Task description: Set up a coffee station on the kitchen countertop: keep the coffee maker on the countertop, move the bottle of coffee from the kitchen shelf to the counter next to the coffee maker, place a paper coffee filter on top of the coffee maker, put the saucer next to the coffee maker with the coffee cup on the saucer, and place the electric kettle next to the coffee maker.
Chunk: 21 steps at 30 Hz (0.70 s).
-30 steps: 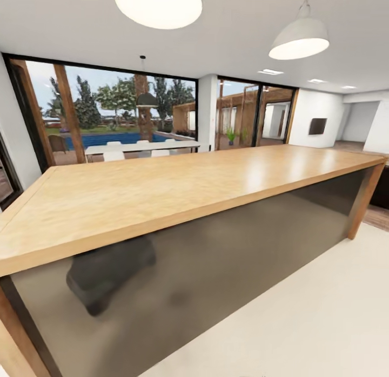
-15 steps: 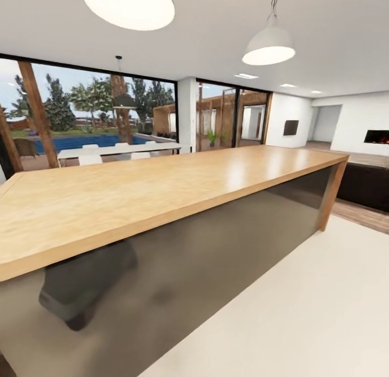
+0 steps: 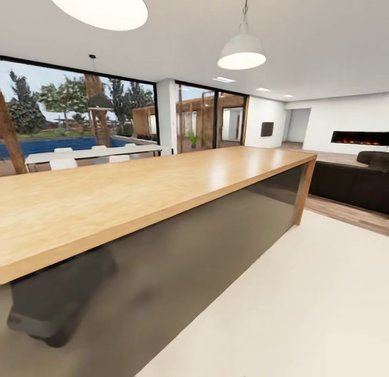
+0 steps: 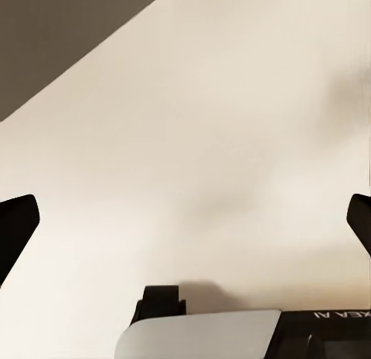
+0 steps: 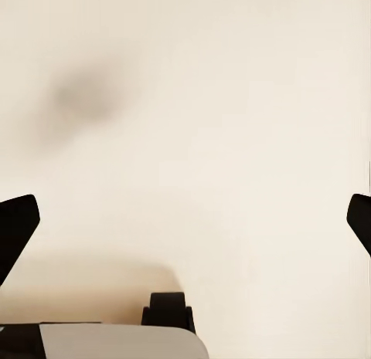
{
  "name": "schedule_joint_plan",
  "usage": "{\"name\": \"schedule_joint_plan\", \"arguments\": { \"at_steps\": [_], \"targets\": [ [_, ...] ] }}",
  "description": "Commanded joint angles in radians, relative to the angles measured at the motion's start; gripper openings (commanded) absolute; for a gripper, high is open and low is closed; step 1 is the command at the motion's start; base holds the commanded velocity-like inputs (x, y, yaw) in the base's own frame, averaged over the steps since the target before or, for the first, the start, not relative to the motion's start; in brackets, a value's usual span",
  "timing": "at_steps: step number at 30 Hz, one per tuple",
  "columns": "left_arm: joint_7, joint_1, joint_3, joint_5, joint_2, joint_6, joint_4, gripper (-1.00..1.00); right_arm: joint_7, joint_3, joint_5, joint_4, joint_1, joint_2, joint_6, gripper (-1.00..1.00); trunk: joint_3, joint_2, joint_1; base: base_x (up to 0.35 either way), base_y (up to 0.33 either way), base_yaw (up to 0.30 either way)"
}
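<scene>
Wooden island table [image 3: 135,196] runs lengthwise toward the dark sofa [image 3: 351,185].

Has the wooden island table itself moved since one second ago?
No. The island table shifts left together with the windows and pendant lamp; the camera turned right.

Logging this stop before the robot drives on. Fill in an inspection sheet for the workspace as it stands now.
Surface: long wooden island table with a glossy dark side panel; top bare where seen.
Job's things: nothing seen.
Clutter: nothing seen.
Grippers: left gripper and right gripper hang over the pale floor, jaws wide apart, nothing between them.
Cables: nothing seen.
Surroundings: two pendant lamps overhead, glass wall with pool and trees outside, white dining table with chairs, dark sofa, lit fireplace.
</scene>
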Motion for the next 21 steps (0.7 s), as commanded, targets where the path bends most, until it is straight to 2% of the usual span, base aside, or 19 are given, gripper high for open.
{"name": "schedule_joint_plan", "arguments": {
  "at_steps": [1,21],
  "targets": [
    [0.000,0.001,0.001,0.000,0.000,0.000,-0.002,1.00,0.000,0.000,0.001,0.000,-0.001,0.000,0.000,1.00,0.000,0.000,0.000,0.000,0.000,-0.241],
    [0.000,0.001,0.001,-0.001,0.000,0.000,-0.002,1.00,0.000,0.000,0.001,0.001,-0.001,0.000,-0.002,1.00,0.013,0.000,0.000,0.000,0.000,-0.240]
  ]
}}
